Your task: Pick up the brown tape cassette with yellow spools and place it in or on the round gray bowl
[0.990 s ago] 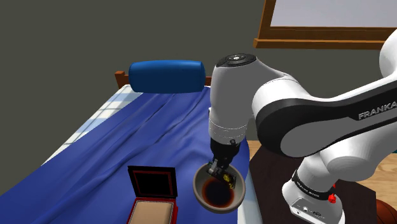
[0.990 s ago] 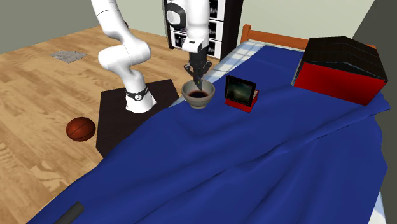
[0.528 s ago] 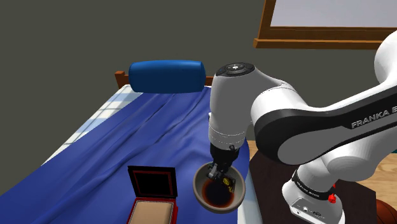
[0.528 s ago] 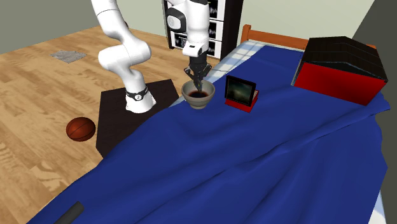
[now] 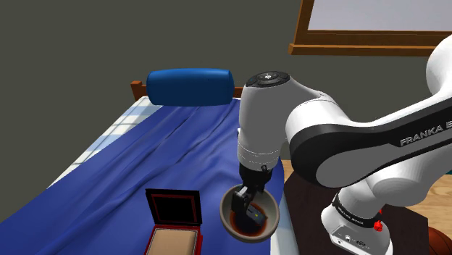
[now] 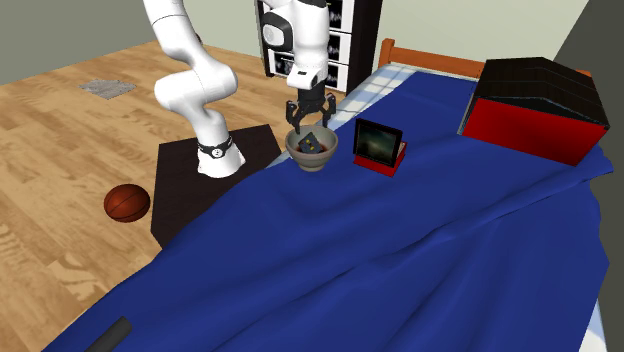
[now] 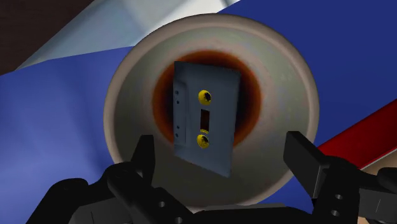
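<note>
While its fingers stand apart, touching nothing, the gripper [image 7: 221,145] hangs just over the bowl [image 7: 127,95]. The grey cassette [image 7: 205,118] with yellow spools sits tilted inside the bowl, on a blue bed [image 5: 145,166] near a red case [image 6: 378,147].

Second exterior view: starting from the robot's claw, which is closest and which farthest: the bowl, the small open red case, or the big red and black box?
1. Bowl, right below the open gripper, with the cassette in it.
2. Small open red case, beside the bowl, toward the view's right.
3. Big red and black box, far off at the view's right.
</note>
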